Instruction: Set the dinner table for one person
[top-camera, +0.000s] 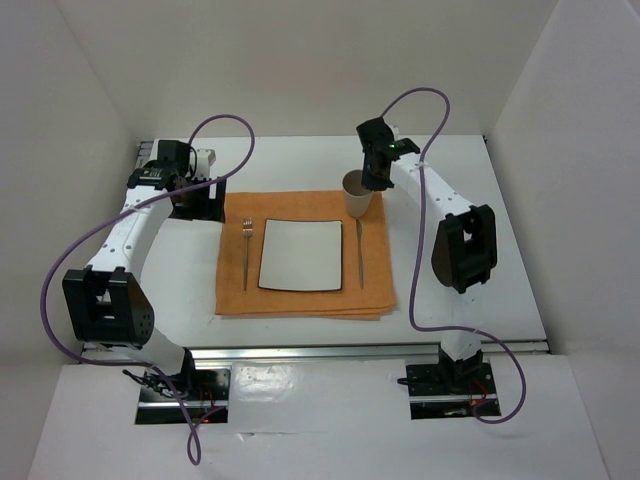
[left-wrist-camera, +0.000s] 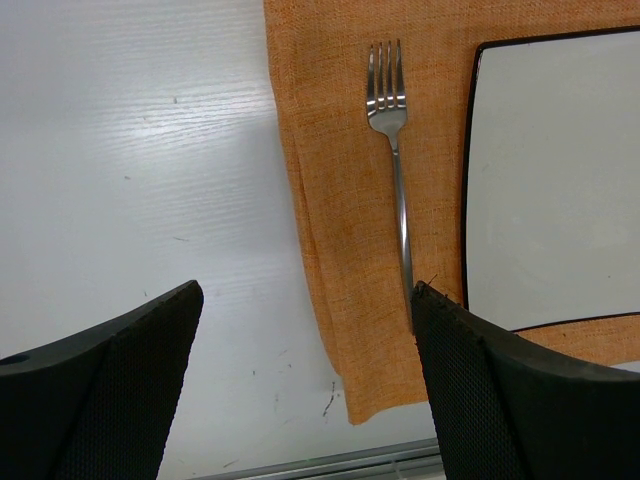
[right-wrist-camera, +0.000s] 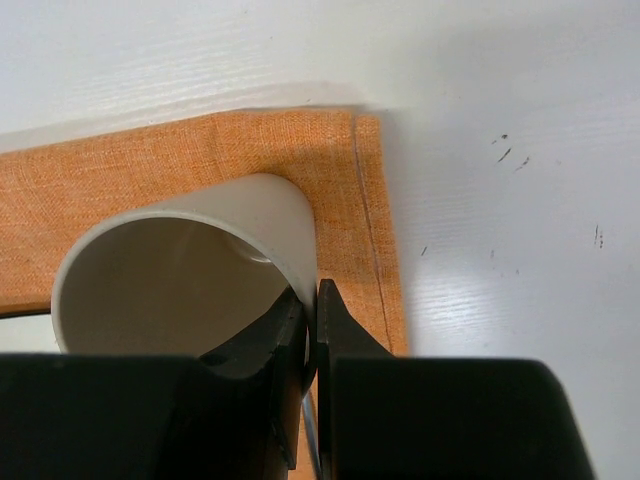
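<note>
On the white dinner table (top-camera: 500, 250) lies an orange placemat (top-camera: 305, 300) with a square white plate (top-camera: 300, 255), a fork (top-camera: 246, 250) to its left and a knife (top-camera: 359, 252) to its right. A beige cup (top-camera: 356, 192) stands upright over the mat's far right corner. My right gripper (top-camera: 375, 180) is shut on the cup's rim (right-wrist-camera: 200, 250), one finger inside and one outside, in the right wrist view (right-wrist-camera: 312, 295). Whether the cup touches the mat I cannot tell. My left gripper (left-wrist-camera: 305, 300) hangs open and holds nothing, past the mat's far left corner (top-camera: 195, 205), with the fork (left-wrist-camera: 395, 150) ahead of it.
White enclosure walls stand on the left, right and far sides. A metal rail (top-camera: 370, 350) runs along the table's near edge in front of both arm bases. Purple cables loop from each arm. Bare tabletop (left-wrist-camera: 130, 150) lies left of the mat.
</note>
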